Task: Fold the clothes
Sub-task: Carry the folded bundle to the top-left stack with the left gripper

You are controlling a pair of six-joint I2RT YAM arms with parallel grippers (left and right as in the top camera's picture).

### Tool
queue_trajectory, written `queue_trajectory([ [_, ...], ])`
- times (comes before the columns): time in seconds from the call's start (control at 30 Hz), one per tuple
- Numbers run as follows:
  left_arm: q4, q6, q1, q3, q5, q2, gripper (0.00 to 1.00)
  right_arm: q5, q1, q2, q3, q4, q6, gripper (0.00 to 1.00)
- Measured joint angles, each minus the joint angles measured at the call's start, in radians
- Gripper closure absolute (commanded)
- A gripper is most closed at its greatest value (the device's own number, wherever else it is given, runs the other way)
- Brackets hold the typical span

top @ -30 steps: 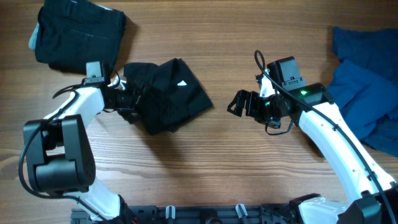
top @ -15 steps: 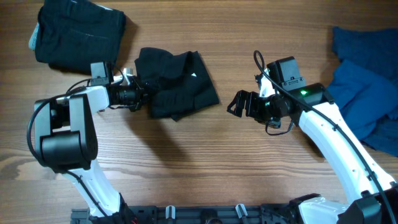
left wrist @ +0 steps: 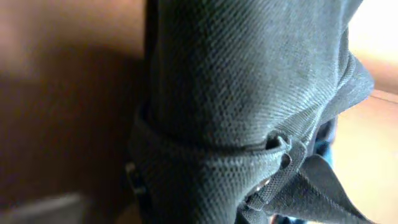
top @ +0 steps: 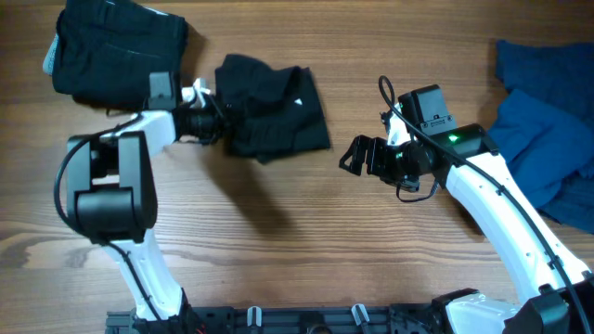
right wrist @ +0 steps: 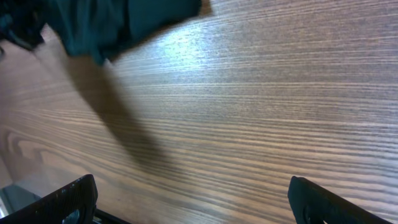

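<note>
A bunched black shirt [top: 276,113] with a small white mark lies left of the table's middle. My left gripper [top: 221,126] is shut on the shirt's left edge. In the left wrist view, black fabric [left wrist: 249,93] fills the middle of the frame and hides the fingers. My right gripper [top: 353,156] hovers open to the right of the shirt, nothing between its fingers [right wrist: 71,199]. Its wrist view shows the shirt [right wrist: 112,22] at top left. A folded black garment [top: 116,51] rests at the back left. Blue clothes [top: 543,121] are heaped at the right edge.
Bare wooden table [top: 306,250] stretches across the front and between the arms. The left arm's base [top: 213,319] stands at the front left. A black rail [top: 306,320] runs along the front edge.
My left gripper has shut on the black shirt and dragged it toward the back and slightly right. The right arm has stayed still and open.
</note>
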Motion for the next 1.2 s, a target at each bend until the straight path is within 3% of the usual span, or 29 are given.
queue_trajectory([
  [0.23,-0.167,0.077,-0.007,0.301,-0.182,0.021,0.96,0.000,0.000,0.000,-0.004,-0.014,-0.008,0.01],
  [0.37,-0.161,0.124,0.014,0.437,-0.317,0.021,0.96,0.000,0.000,0.000,-0.006,-0.028,-0.008,0.01],
  [0.6,-0.082,0.152,0.097,0.473,-0.480,0.021,0.96,0.000,0.000,0.000,-0.007,-0.031,-0.008,0.01],
  [0.87,-0.066,0.153,0.216,0.473,-0.507,0.021,0.96,0.000,0.000,0.000,-0.007,-0.031,-0.003,0.01],
  [1.2,-0.145,0.156,0.187,0.577,-0.462,0.021,0.96,0.000,0.000,0.000,-0.007,-0.035,0.005,0.01],
])
